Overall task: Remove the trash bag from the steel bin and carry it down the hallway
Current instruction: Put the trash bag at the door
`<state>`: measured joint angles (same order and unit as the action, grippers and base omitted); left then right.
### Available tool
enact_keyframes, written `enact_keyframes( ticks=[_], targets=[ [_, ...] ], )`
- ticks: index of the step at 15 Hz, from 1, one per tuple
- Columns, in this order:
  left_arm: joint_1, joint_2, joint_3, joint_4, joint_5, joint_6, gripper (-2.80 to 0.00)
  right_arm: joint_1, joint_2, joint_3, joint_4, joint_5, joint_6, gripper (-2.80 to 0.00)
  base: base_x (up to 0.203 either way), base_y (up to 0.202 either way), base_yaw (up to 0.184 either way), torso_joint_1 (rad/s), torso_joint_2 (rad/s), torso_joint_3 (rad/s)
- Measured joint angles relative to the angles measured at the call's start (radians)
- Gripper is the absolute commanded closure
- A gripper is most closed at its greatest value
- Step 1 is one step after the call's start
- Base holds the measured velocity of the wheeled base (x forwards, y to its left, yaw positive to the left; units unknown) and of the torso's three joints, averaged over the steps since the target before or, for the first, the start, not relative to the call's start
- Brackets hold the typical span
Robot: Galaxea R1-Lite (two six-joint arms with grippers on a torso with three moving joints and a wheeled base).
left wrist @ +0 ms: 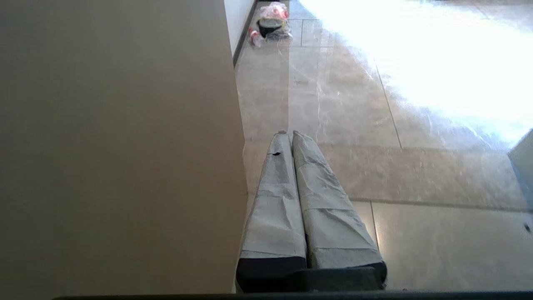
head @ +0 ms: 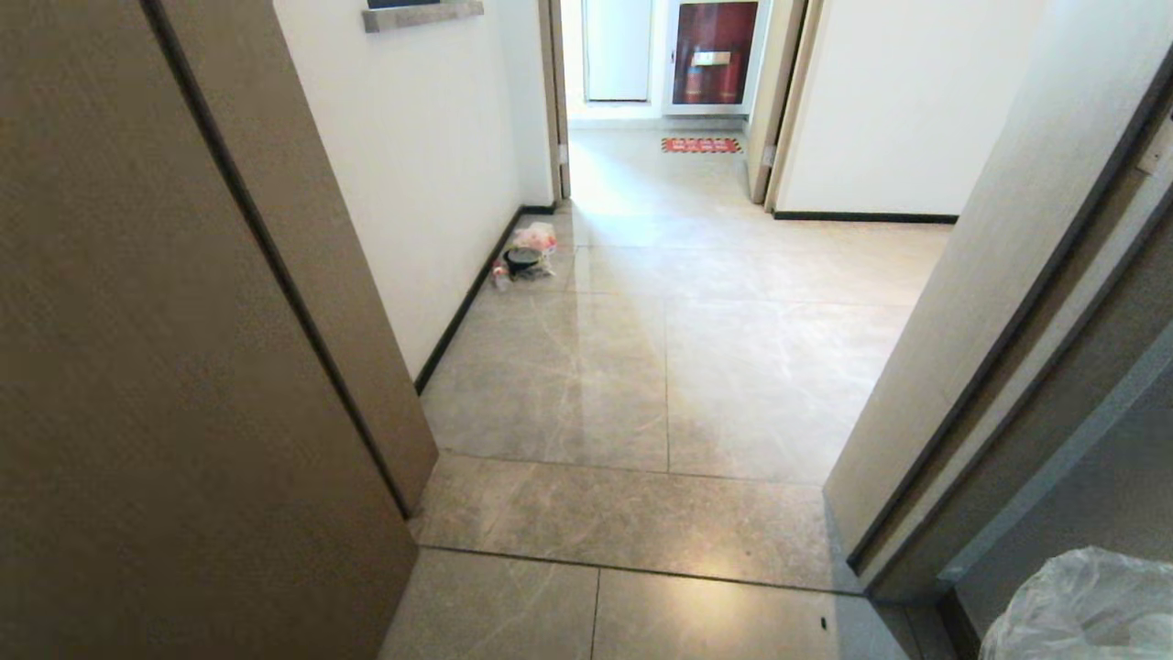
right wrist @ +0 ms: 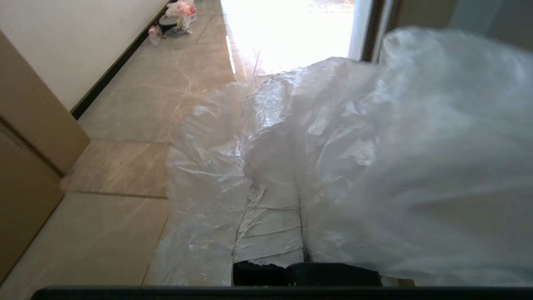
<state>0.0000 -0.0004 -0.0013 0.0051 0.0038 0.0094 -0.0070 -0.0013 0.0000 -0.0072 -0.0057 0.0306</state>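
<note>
Writing on the red floor mat (head: 701, 145) at the far end of the hallway (head: 660, 367) was too small to read; no other labels could be made out. One clear trash bag (right wrist: 354, 166) was in view, draped over the right gripper (right wrist: 270, 187) and bunched at the lower right edge of the head view (head: 1086, 605). The right gripper was clenched on the bag; only one taped finger (right wrist: 270, 233) showed through the plastic. What the bag held, if anything, could not be told. The left gripper (left wrist: 290, 133) hung low over the tiles just beside the brown door (left wrist: 116, 146), its two taped fingers (left wrist: 275, 200) pressed together, holding nothing. One small heap of rubbish (head: 529, 255) lay on the tiles against the left wall's black skirting (head: 463, 312), well ahead of both grippers: a pinkish-white bag, a dark round tub and a small bottle, contents not clear. Two open doorways showed: one near, framed by the brown door on the left and a grey jamb (head: 990, 302) on the right, one far.
</note>
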Motion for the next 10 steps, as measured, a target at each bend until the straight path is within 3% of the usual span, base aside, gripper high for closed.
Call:
enact_keyframes(
  ticks=[10],
  targets=[
    [0.000,0.000,0.001,-0.001,0.000,0.000,0.00,0.000,0.000,0.000,0.000,0.000,0.000,0.00,0.193,0.000,0.000,0.002,0.00,0.001]
  ],
)
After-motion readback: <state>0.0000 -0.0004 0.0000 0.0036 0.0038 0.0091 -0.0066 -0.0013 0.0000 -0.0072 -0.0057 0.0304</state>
